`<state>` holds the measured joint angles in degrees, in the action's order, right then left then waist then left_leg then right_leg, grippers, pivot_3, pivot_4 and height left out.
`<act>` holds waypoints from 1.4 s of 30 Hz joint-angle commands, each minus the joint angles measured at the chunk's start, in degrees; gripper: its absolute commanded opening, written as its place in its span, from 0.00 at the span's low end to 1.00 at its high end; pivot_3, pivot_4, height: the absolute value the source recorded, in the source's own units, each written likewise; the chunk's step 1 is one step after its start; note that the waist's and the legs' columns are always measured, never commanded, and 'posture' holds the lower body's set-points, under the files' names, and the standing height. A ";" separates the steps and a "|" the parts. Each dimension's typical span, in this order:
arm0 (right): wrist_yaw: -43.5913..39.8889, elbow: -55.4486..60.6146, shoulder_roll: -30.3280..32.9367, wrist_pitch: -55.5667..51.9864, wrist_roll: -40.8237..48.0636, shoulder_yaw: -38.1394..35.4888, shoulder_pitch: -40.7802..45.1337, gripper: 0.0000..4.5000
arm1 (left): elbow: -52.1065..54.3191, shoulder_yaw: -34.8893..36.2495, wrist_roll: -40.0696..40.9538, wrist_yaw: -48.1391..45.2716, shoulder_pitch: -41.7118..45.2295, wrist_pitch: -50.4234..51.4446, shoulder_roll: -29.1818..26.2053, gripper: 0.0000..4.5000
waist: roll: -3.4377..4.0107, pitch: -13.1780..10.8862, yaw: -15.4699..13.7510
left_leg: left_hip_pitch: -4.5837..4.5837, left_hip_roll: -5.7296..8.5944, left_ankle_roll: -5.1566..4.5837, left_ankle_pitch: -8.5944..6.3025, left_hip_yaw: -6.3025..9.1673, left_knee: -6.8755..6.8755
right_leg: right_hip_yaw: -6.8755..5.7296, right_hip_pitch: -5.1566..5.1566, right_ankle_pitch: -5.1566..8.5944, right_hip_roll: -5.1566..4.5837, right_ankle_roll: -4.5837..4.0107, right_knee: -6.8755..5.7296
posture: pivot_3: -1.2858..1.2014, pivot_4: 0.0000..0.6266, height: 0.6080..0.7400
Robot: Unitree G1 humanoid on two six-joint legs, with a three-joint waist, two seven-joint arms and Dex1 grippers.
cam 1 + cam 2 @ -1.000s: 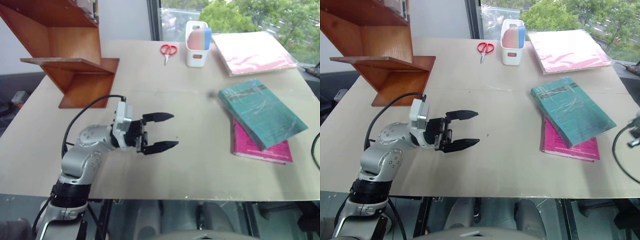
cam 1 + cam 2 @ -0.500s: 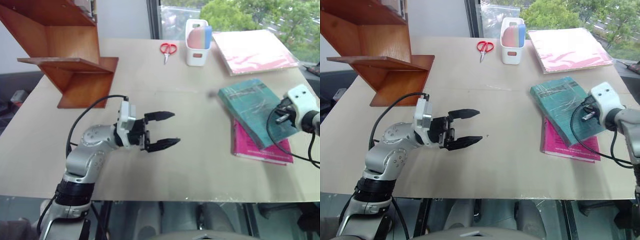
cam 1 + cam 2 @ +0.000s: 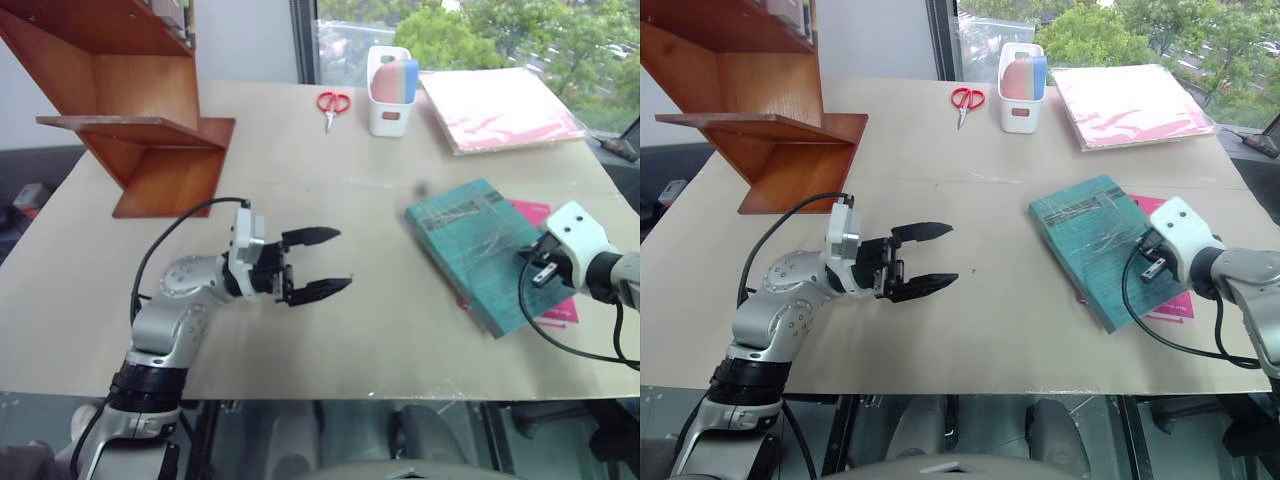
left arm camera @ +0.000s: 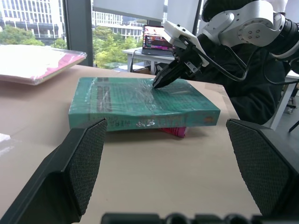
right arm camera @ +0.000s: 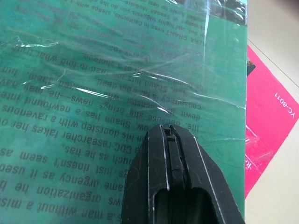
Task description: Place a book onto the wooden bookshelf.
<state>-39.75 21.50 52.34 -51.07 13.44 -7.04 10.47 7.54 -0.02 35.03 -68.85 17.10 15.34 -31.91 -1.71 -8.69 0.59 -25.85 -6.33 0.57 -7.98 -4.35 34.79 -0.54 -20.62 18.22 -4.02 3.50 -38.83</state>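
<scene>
Right claw [image 4: 156, 84], fingers together, seemingly presses down onto book [image 3: 470, 250].

pink book [image 3: 1168, 300] — mostly under teal book [image 3: 1095, 245]

The middle of the table [image 3: 380, 330] is bare from the near edge up to the far-edge things, a wide lane. The left gripper [image 3: 325, 264] hangs open over it, near the left. The wooden bookshelf [image 3: 140, 120] blocks the far left corner. The book [image 3: 470, 250], on a pink book [image 3: 545, 300] with the shut right gripper [image 4: 159, 83] on top, fills the right side. Scissors [image 3: 336, 104], a white holder [image 3: 390, 95] and a pink folder [image 3: 500, 105] line the far edge.
</scene>
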 commanded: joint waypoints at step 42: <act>20.23 38.50 -6.47 24.00 24.63 -27.16 -47.52 0.99 | -43.33 6.12 9.86 31.48 35.70 60.90 30.05 1.00 | 0.20 -0.26 -1.36 | -0.55 0.19 -0.11 -0.05 0.47 0.21 | -0.22 -0.17 -0.05 0.04 0.23 0.04 | 0.52 0.24 1.00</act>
<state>-21.71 58.41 45.23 -30.08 38.43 -32.63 -36.21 -34.17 4.33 45.00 -39.83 50.99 75.79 -3.05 -1.51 -8.96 -0.77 -26.41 -6.14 0.46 -8.03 -3.86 34.99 -0.77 -20.79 18.17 -3.98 3.73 -38.79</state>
